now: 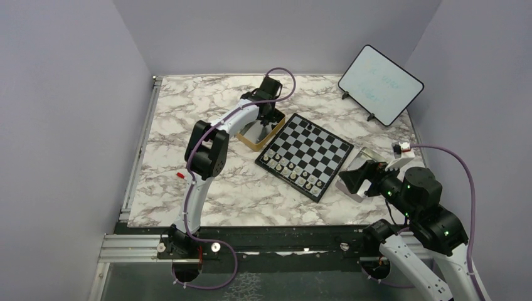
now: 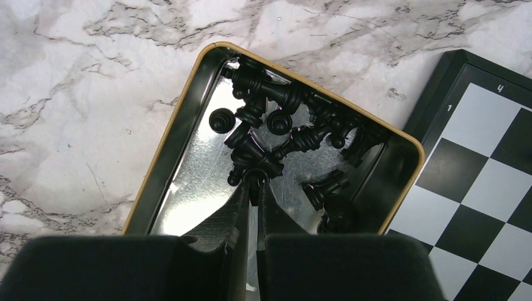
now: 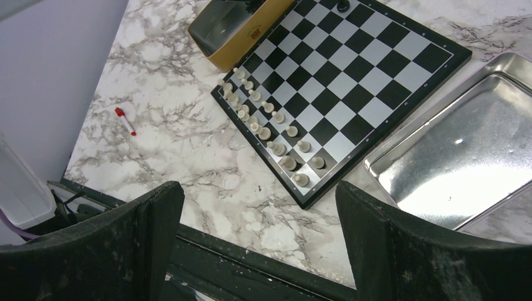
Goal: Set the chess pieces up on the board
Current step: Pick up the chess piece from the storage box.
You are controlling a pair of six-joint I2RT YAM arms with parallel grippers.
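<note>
The left gripper (image 2: 253,188) hangs down into the gold tin (image 2: 168,147), its two fingers drawn almost together and pinching a black piece (image 2: 253,174) at their tips; what kind of piece it is cannot be made out. Around it the other black pieces (image 2: 285,122) lie in a jumbled heap on the tin's shiny floor, mostly toward its far end, some of them on their sides. The tin sits on the marble table (image 1: 188,116), just beside the far-left edge of the board (image 1: 307,150).

On the board, the pale pieces (image 1: 292,172) stand in two rows along the near-left edge. A single black piece (image 1: 309,125) stands alone on a square near the far corner. The remaining squares are bare.

The right gripper (image 3: 257,188) is held above the table to the right of the board, its fingers spread wide apart with nothing between them. Below it and just right of the board lies a silver tray (image 3: 452,150), shallow and shiny inside. A small red-capped item (image 3: 124,120) lies on the marble to the left of the board, well apart from it. At the far right a white tablet (image 1: 379,84) with a dark rim stands propped up.
</note>
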